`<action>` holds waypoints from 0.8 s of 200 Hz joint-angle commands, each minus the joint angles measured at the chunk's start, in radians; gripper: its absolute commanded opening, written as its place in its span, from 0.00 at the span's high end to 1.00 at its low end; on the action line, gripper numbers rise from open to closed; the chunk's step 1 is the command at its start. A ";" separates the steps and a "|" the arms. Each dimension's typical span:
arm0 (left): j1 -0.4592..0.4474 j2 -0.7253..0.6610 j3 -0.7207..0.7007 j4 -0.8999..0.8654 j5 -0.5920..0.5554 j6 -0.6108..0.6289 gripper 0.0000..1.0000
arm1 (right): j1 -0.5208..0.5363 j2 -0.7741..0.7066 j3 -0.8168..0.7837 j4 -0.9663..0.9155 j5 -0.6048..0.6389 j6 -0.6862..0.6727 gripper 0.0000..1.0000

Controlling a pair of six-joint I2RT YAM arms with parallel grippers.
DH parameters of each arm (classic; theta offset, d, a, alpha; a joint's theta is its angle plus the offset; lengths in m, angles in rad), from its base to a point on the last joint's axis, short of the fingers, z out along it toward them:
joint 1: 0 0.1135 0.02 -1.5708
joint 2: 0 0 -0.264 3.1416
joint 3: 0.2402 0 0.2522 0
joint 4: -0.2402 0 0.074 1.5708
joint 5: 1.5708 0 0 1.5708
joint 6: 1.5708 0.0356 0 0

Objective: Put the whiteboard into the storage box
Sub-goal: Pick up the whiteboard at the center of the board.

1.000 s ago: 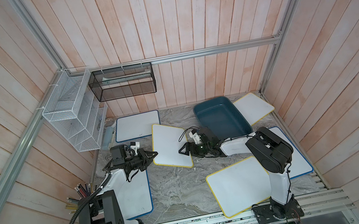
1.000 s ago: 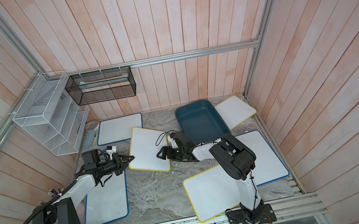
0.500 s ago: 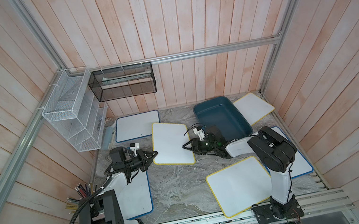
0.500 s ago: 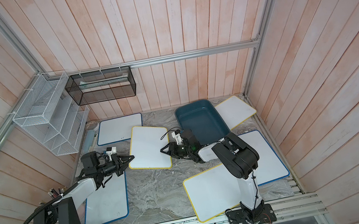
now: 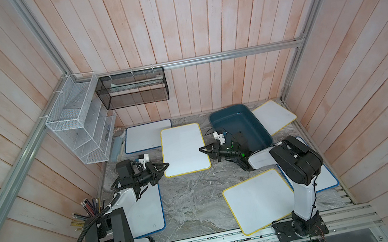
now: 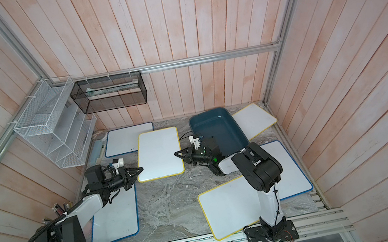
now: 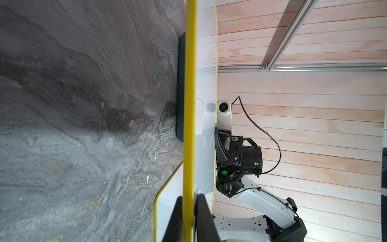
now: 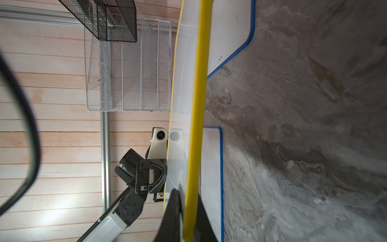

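A yellow-framed whiteboard (image 5: 183, 149) (image 6: 159, 153) lies level in mid-table, held from both sides. My left gripper (image 5: 167, 164) (image 6: 140, 169) is shut on its near left corner. My right gripper (image 5: 202, 149) (image 6: 176, 153) is shut on its right edge. In the left wrist view the yellow edge (image 7: 189, 104) runs between the dark fingers (image 7: 202, 218) of that gripper (image 7: 188, 209). The right wrist view shows the opposite edge (image 8: 199, 94) pinched in the right gripper (image 8: 187, 209). The teal storage box (image 5: 238, 124) (image 6: 217, 128) stands empty just right of the board, behind the right wrist.
Other whiteboards lie around: blue-framed at the back left (image 5: 148, 136), blue-framed under the left arm (image 5: 146, 210), yellow-framed at the front right (image 5: 258, 201), yellow-framed beside the box (image 5: 274, 115). A white wire rack (image 5: 78, 128) and black mesh basket (image 5: 133, 89) hang on the walls.
The right gripper went from open to shut on the board's right edge. The board turned from slanted to square with the table, and the right wrist drew back toward the box.
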State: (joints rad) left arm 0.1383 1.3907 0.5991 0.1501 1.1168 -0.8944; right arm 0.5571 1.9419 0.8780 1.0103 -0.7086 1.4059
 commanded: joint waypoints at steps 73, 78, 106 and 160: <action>-0.023 -0.037 0.111 -0.063 -0.041 0.084 0.51 | -0.054 -0.202 -0.007 -0.160 -0.100 -0.294 1.00; -0.022 -0.036 0.119 -0.075 -0.050 0.094 0.50 | -0.063 -0.214 -0.006 -0.181 -0.100 -0.303 1.00; -0.020 -0.042 0.146 -0.087 -0.075 0.100 0.46 | -0.124 -0.277 -0.007 -0.276 -0.109 -0.354 1.00; -0.017 -0.038 0.159 -0.131 -0.115 0.142 0.46 | -0.366 -0.394 0.016 -0.474 -0.149 -0.442 1.00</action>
State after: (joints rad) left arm 0.1162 1.3579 0.7307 0.0555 1.0306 -0.7971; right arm 0.2905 1.6154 0.8555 0.6125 -0.8188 1.0512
